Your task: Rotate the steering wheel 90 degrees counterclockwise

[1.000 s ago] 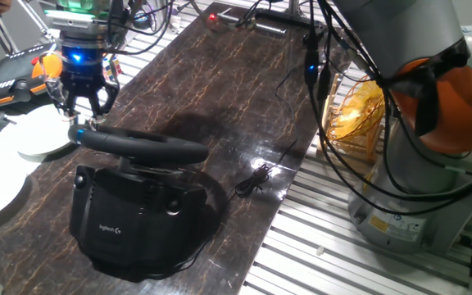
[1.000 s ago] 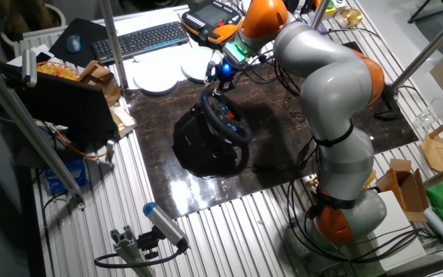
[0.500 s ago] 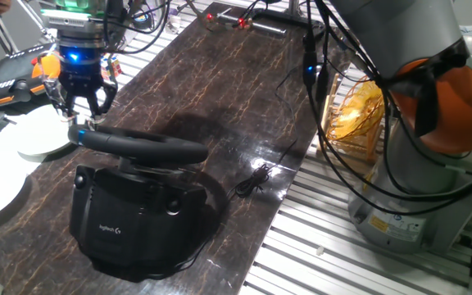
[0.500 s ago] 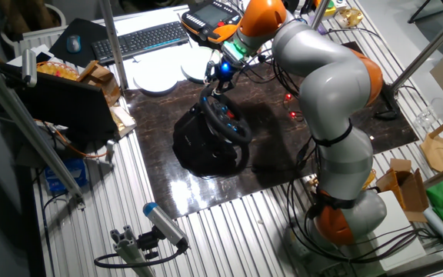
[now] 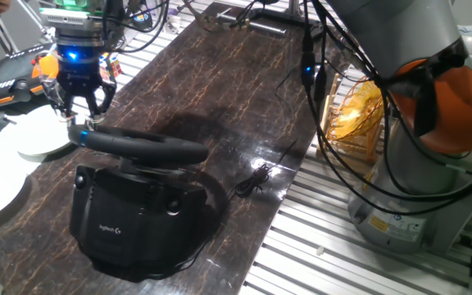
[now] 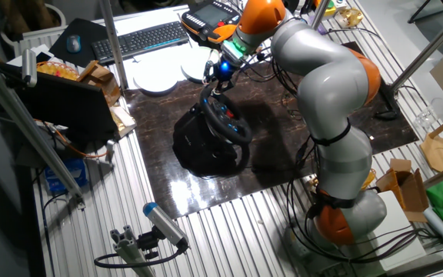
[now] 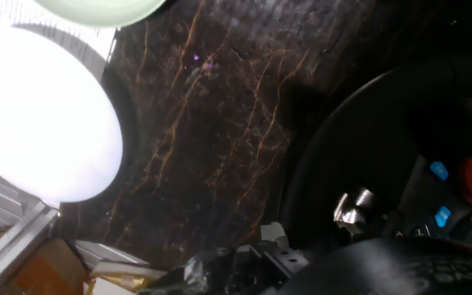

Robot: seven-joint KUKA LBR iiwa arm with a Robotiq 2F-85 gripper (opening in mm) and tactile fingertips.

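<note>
Gripper point(image 5: 79, 105) is still at steering wheel point(image 5: 142, 146) rim | jaws are part open, around the rim | position near tabletop's far-left corner.

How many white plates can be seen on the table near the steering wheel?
2. One plate lies beside the keyboard; the other plate sits next to it, close to the gripper above the steering wheel. Others could be hidden behind the arm.
</note>
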